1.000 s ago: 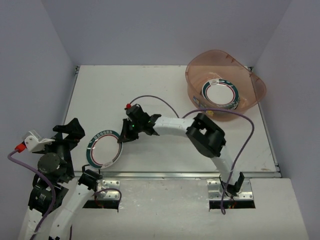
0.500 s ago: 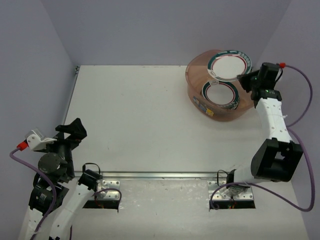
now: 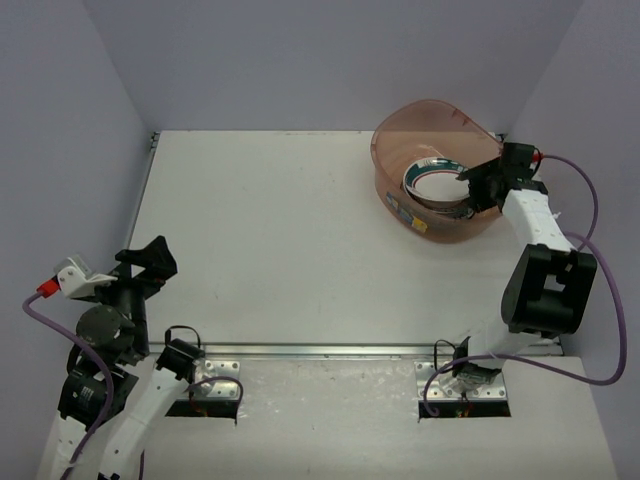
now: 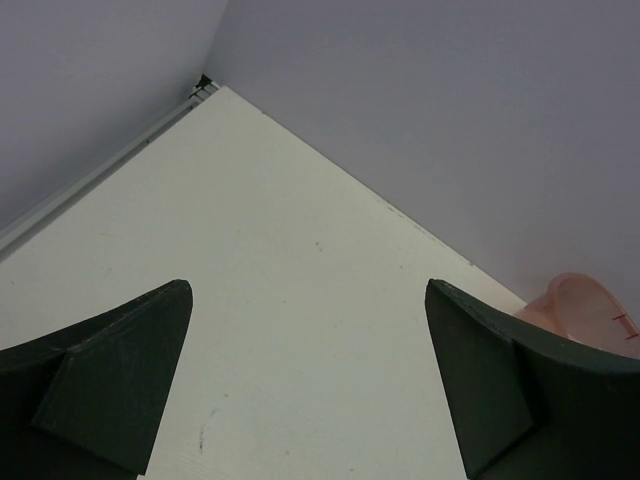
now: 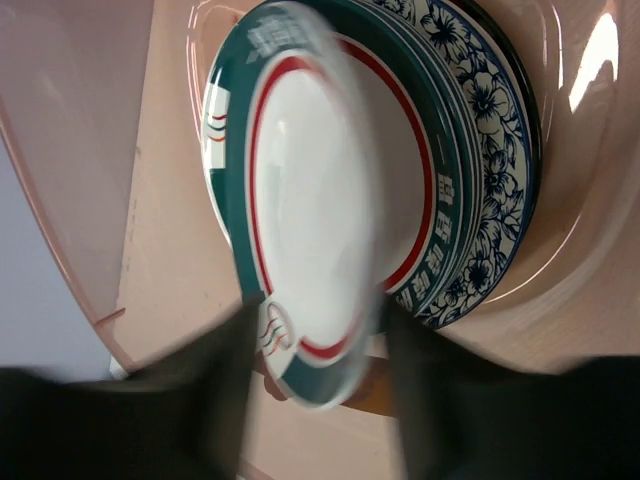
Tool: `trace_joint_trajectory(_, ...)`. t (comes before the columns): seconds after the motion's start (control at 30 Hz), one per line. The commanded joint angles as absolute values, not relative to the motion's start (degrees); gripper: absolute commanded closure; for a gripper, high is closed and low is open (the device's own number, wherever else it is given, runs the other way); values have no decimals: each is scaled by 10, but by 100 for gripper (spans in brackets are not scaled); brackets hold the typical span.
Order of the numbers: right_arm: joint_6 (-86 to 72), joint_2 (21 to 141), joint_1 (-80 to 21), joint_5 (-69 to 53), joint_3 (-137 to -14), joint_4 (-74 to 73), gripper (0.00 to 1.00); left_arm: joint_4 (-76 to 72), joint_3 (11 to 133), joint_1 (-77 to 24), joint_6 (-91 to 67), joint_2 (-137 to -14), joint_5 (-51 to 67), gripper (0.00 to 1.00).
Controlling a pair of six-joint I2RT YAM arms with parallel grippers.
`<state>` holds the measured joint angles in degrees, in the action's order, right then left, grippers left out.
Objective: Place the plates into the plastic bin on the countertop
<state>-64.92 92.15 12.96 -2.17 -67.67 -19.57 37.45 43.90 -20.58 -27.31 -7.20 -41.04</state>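
Note:
The pinkish plastic bin (image 3: 440, 105) stands at the back right of the white countertop (image 3: 300, 200). My right gripper (image 3: 478, 185) reaches over its right rim. In the right wrist view its jaws (image 5: 315, 330) stand apart on either side of a tilted, blurred white plate with a teal rim and red ring (image 5: 310, 200). That plate leans over a stack of plates, teal-lettered (image 5: 440, 260) and blue floral (image 5: 495, 130). My left gripper (image 3: 150, 262) is open and empty at the front left; it also shows in its own view (image 4: 305, 400).
Lavender panels wall the countertop. A metal rail (image 3: 320, 350) runs along the near edge. The bin's edge shows at the right of the left wrist view (image 4: 590, 310). The bin wall (image 5: 150, 200) is close around my right gripper.

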Motion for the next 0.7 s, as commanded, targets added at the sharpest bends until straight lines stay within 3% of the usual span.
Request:
trace_joint_trajectory(0.0, -656, 913, 133, -11, -708, -189, 21, 347, 438, -201, -259, -76, -394, 0)
trace_joint_trajectory(0.07, -657, 899, 134, 14, -716, -217, 2, 343, 439, -200, -258, -80, -385, 0)
trace_joint_trajectory(0.2, -681, 869, 132, 89, -775, -318, 1, 326, 436, -200, -249, -112, -359, 0)
trace_joint_trajectory(0.33, -644, 828, 132, 86, -787, -345, 1, 317, 442, -200, -228, -225, -308, 0)
trace_joint_trajectory(0.5, -539, 824, 131, 9, -793, -344, 1, 329, 459, -200, -223, -348, -276, 0)
trace_joint_trajectory(0.67, -319, 687, 46, -89, -733, -307, 1, 325, 493, -200, -216, -376, -244, 0)
